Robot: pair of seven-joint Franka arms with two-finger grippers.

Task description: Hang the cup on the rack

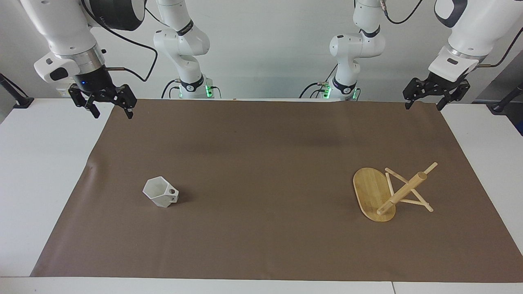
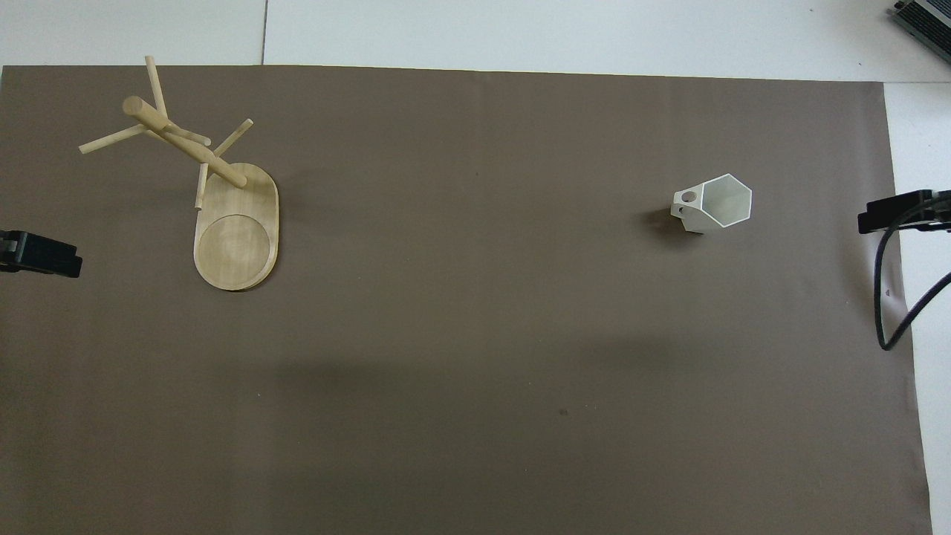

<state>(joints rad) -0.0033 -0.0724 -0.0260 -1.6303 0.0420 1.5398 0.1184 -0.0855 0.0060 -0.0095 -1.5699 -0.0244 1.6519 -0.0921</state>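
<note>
The white faceted cup (image 1: 161,192) (image 2: 713,203) stands upright on the brown mat toward the right arm's end, its handle with the round hole turned toward the middle. The bamboo rack (image 1: 388,194) (image 2: 215,193) stands on its oval base toward the left arm's end, with several thin pegs crossing its post. My left gripper (image 1: 423,103) (image 2: 41,254) hangs open and empty over the mat's edge near the robots. My right gripper (image 1: 109,110) (image 2: 903,212) hangs open and empty over the mat's corner at the right arm's end. Both are well away from cup and rack.
The brown mat (image 1: 261,163) covers most of the white table (image 1: 36,163). A black cable (image 2: 888,297) loops down from the right arm over the mat's edge. A grey device corner (image 2: 925,18) shows at the table's farthest edge.
</note>
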